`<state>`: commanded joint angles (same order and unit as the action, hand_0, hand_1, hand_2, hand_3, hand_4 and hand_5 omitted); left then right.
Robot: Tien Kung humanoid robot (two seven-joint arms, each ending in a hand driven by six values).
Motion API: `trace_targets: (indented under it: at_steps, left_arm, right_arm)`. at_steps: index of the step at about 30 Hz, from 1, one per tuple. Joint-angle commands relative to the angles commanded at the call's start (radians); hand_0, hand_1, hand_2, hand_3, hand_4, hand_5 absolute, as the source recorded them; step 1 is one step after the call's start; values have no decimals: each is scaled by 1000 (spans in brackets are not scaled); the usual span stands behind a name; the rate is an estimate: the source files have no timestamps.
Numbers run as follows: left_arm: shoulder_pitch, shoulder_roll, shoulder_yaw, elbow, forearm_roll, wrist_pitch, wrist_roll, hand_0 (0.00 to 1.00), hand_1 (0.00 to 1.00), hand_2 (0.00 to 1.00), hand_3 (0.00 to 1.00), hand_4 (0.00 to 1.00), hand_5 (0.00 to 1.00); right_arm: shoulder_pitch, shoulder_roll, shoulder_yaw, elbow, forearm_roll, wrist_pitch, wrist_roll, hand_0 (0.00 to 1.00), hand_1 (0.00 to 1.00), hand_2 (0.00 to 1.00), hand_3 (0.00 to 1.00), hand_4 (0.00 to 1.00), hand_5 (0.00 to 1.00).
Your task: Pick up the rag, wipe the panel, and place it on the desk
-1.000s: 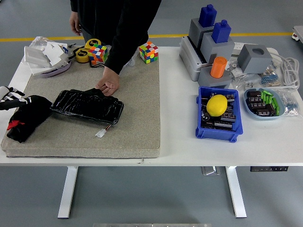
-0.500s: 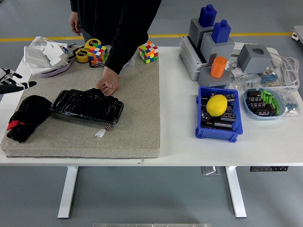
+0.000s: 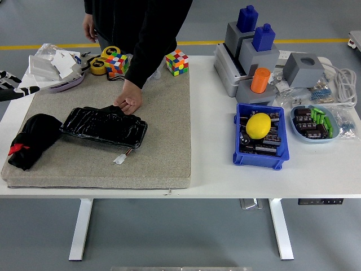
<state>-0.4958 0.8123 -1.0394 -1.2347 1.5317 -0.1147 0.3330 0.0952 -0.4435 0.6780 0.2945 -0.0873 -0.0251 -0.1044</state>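
Black rag [image 3: 31, 139] beside glossy panel [image 3: 104, 126]

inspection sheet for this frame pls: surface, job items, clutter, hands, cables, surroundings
Surface: white table with a grey mat covering its left part.
Job's things: black rag lies crumpled on the mat's left end, held by nothing; black panel lies beside it, a person's hand resting on its far edge.
Clutter: two puzzle cubes, tape rolls, blue bin holding a lemon, grey blocks with blue and orange tops, tray of small parts.
Hands: left hand at the left edge, away from the rag, fingers spread, empty; right not in view.
Cables: white cable at the far right; a small white connector near the panel.
Surroundings: grey floor, yellow line; person at the far side.
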Motion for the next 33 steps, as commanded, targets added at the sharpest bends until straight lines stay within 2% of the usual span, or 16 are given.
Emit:
trace_targets:
  at_steps: [13,14,15,26,27,33]
  left_arm:
    - [12,1,-20,-43,-9,-16,17,546,676,701,795,998,860]
    - [12,0,-20,-44,-12,-16,16,546,676,701,795,998,860]
    - [12,-1,-21,-44,-14,-16,16,548,676,701,795,998,818]
    - [11,-2,-23,-49,-10,-27,23,547,677,701,794,998,807]
    - [11,-2,-24,-50,-9,-28,25,548,677,701,790,998,762]
    - [12,-4,-41,-54,-5,-30,29,548,677,701,790,998,762]
  right_arm:
    - [-4,3,-4,1,-1,-4,0,727,679,683,592,998,506]
    - [-4,4,-4,1,-2,-4,0,727,679,683,592,998,506]
    - [-5,4,-6,0,-1,-4,-1,728,679,684,592,998,507]
    - [-4,4,-4,1,-2,-6,-1,729,679,684,592,998,508]
    - [-4,3,-3,1,-2,-6,0,728,679,684,593,998,509]
    - [-4,9,-1,1,-2,-6,1,728,679,684,593,998,509]
